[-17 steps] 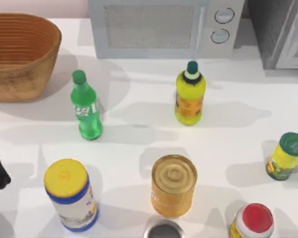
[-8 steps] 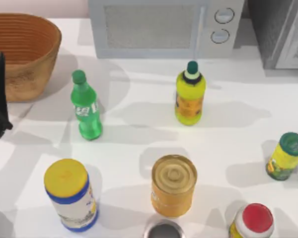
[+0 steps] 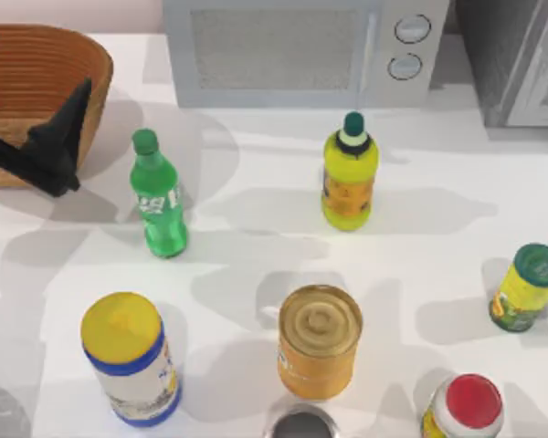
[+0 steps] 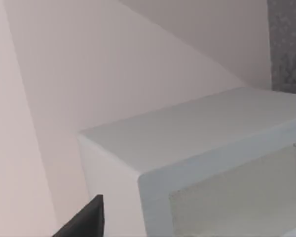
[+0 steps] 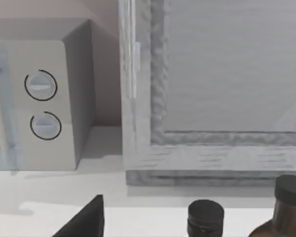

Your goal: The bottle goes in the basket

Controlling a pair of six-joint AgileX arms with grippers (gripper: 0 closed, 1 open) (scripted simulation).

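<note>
1. From above, the left gripper (image 3: pixel 18 109) hung at the table's left, over the basket (image 3: pixel 68 64), its two dark fingers (image 3: pixel 68 114) spread wide and holding nothing
2. The bottle (image 3: pixel 159 193) stood upright on the table (image 3: pixel 256 228), just beyond the nearer fingertip and well outside the jaws, near the basket but apart from it
3. The left wrist view showed a microwave (image 4: pixel 212 163) and wall past one fingertip (image 4: pixel 86 219), neither bottle nor basket
4. The right wrist view added the microwave's dials (image 5: pixel 40 85), a grey cabinet (image 5: pixel 212 89) and two dark-capped bottles (image 5: pixel 205 215); whether the right jaws were spread I cannot tell
</note>
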